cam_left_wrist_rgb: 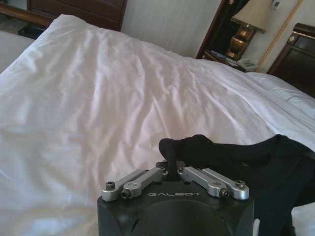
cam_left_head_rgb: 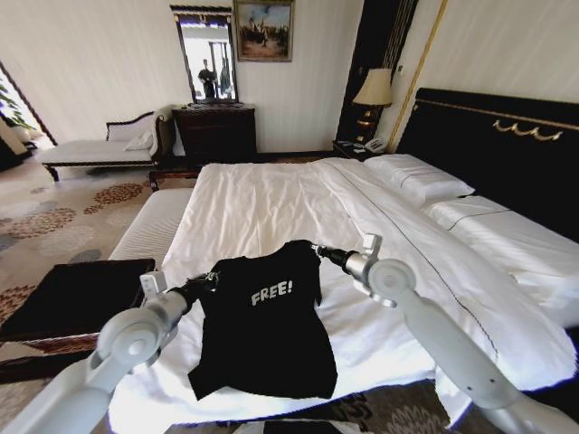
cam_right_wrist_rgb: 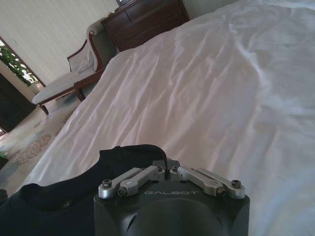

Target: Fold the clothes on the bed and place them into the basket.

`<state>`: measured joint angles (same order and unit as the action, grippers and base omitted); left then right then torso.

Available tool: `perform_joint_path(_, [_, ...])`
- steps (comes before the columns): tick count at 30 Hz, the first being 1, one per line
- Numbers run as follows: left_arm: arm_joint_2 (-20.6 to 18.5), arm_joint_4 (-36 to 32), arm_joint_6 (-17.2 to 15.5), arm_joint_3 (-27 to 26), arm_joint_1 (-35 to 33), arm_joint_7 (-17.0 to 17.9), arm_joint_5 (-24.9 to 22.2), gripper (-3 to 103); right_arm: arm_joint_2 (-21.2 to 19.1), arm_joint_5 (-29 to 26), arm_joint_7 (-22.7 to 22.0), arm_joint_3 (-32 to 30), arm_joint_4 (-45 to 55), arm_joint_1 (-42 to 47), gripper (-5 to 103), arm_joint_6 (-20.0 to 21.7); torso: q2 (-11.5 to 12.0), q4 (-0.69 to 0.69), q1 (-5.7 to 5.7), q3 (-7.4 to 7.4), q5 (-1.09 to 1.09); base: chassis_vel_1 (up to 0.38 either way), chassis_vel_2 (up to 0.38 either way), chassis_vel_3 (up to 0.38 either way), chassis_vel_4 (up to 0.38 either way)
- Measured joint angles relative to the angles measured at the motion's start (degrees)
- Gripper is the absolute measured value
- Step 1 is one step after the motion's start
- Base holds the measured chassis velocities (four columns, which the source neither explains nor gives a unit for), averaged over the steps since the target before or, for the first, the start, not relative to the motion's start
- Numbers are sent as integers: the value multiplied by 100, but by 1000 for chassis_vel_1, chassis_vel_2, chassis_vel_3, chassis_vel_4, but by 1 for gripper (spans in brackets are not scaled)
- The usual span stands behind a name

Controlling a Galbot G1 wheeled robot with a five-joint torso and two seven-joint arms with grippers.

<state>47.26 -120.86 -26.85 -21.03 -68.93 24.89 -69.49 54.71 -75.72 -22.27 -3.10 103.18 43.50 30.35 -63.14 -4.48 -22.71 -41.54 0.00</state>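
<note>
Left gripper [cam_left_head_rgb: 210, 282]: at the T-shirt's left shoulder, near the foot end of the bed. In the left wrist view the left gripper [cam_left_wrist_rgb: 170, 169] has its fingers drawn together on a pinched-up fold of black cloth, which rises just ahead of the fingertips.

Right gripper [cam_left_head_rgb: 317, 250]: at the shirt's opposite shoulder. In the right wrist view the right gripper [cam_right_wrist_rgb: 165, 164] is likewise closed, clamped on the black fabric edge at its tips.

Black T-shirt [cam_left_head_rgb: 262, 330]: spread between the two grippers, white "FREE!" lettering facing up, collar end toward the bed's far side, hem toward the bed's near edge. Upper corners in the grippers; the rest lies on the white duvet [cam_left_head_rgb: 262, 203].

Bed [cam_left_head_rgb: 507, 136]: pillows [cam_left_head_rgb: 425, 181] well beyond the shirt, by the black headboard.

Basket [cam_left_head_rgb: 72, 294]: on the floor to the robot's left, beside the bed, black top showing, apart from the shirt.
</note>
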Motion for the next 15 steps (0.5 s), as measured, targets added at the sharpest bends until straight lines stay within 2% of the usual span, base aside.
perform_joint_path(3, [145, 317, 20, 93, 148, -55, 85, 1, 117, 206, 71, 118, -269, -66, 0, -58, 0, 1, 0, 0, -1, 0, 0, 0, 0])
perform_joint_path(5, [342, 794, 91, 218, 436, -147, 257, 1, 383, 514, 143, 321, -799, -272, 0, -170, -1, 3, 1, 0, -2, 0, 0, 0, 0])
perform_joint_path(8, [434, 1077, 124, 350, 707, -179, 318, 1, 596, 687, 154, 435, -1135, -430, 0, -251, 0, 4, 1, 0, -1, 0, 0, 0, 0])
perform_joint_path(10, [544, 1609, 152, 690, 1222, -207, 356, 1, 956, 1024, 229, 638, -1731, -708, 0, -416, 0, 2, 1, 1, 0, 0, 0, 0, 0])
perform_joint_path(13, [600, 2012, 163, 954, 1623, -241, 386, 1, 1168, 1228, 292, 791, -2079, -894, 0, -516, 0, 2, 1, 0, -1, 0, 0, 0, 0])
perform_joint_path(15, [687, 2664, 168, 1317, 2300, -332, 425, 1, 1503, 1460, 373, 980, -2536, -1171, 0, -642, 0, 1, 0, -1, -1, 0, 0, 0, 0])
